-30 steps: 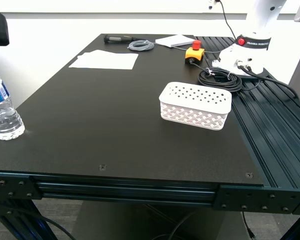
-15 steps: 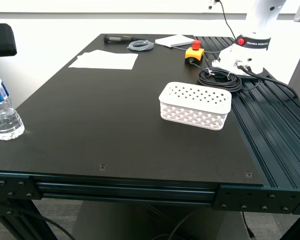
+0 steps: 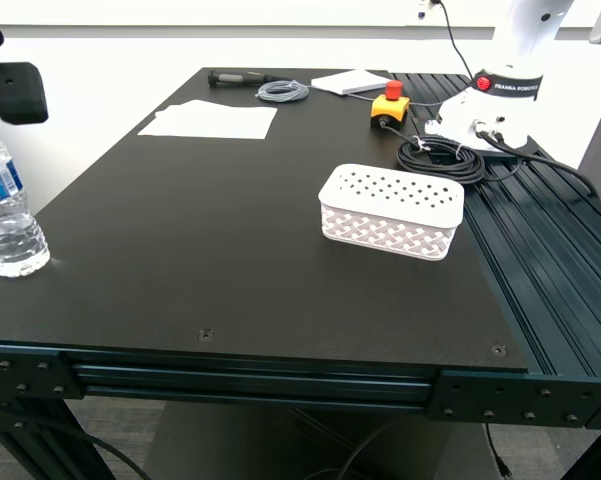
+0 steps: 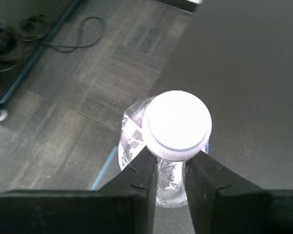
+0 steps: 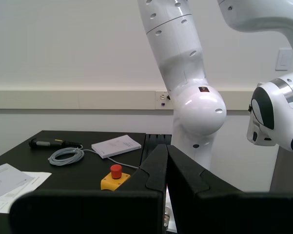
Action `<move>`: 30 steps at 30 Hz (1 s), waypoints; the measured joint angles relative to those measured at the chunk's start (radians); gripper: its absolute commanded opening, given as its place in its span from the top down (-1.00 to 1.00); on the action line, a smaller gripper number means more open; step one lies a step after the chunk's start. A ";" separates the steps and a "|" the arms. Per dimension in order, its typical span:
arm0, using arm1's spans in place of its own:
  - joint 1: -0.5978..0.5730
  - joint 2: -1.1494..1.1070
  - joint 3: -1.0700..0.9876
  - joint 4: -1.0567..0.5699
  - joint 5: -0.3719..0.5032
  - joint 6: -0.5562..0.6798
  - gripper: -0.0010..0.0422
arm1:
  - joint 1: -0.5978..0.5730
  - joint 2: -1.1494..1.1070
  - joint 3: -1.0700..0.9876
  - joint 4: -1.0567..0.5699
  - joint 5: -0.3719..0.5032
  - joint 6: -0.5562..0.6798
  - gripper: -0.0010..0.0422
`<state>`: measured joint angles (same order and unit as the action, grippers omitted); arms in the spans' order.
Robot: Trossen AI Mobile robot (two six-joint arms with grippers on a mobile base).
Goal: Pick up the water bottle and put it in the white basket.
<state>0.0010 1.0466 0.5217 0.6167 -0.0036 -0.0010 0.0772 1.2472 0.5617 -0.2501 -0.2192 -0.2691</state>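
While my first gripper (image 4: 171, 163) pinches the water bottle (image 4: 173, 127) under its cap, lift straight before swinging toward the white basket (image 3: 391, 211); my second gripper (image 5: 166, 168) rests closed, empty.

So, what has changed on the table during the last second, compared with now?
My first gripper has come further into the exterior view above the water bottle, moving down and toward that view's right, and its fingers now flank the bottle's neck under the cap. The bottle has hardly moved and stands on the table. The white basket stayed where it was.
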 measured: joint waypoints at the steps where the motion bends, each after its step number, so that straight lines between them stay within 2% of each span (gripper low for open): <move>1: 0.000 0.000 0.000 0.000 0.000 0.000 0.95 | 0.000 -0.001 -0.002 0.010 0.020 0.010 0.89; 4: 0.000 0.000 0.000 0.000 0.000 0.000 0.95 | 0.000 0.000 -0.002 0.029 0.070 0.015 0.98; 7: 0.000 0.000 0.000 0.000 0.000 0.000 0.95 | -0.010 0.001 -0.003 0.060 0.198 0.018 0.97; 12: -0.001 0.000 0.000 0.000 0.000 0.000 0.95 | -0.116 0.006 0.002 0.129 0.307 0.008 0.96; 15: 0.000 0.000 0.000 0.000 0.000 0.000 0.95 | -0.224 0.006 0.077 0.157 0.309 0.010 0.96; 19: -0.001 0.000 0.000 0.000 0.000 0.000 0.95 | -0.376 0.012 0.258 0.151 0.258 0.068 0.96; 21: 0.000 0.000 0.000 0.000 0.000 0.000 0.95 | -0.455 0.055 0.384 0.158 0.277 0.070 0.96; 27: 0.000 0.000 0.000 0.000 0.000 0.000 0.95 | -0.705 0.414 0.749 0.093 0.285 0.124 0.96; 30: 0.000 0.000 0.000 0.000 0.000 0.000 0.95 | -0.779 0.576 0.904 0.105 0.284 0.143 0.96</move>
<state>0.0013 1.0466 0.5217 0.6163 -0.0040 -0.0010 -0.7017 1.8229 1.4662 -0.1448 0.0647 -0.1265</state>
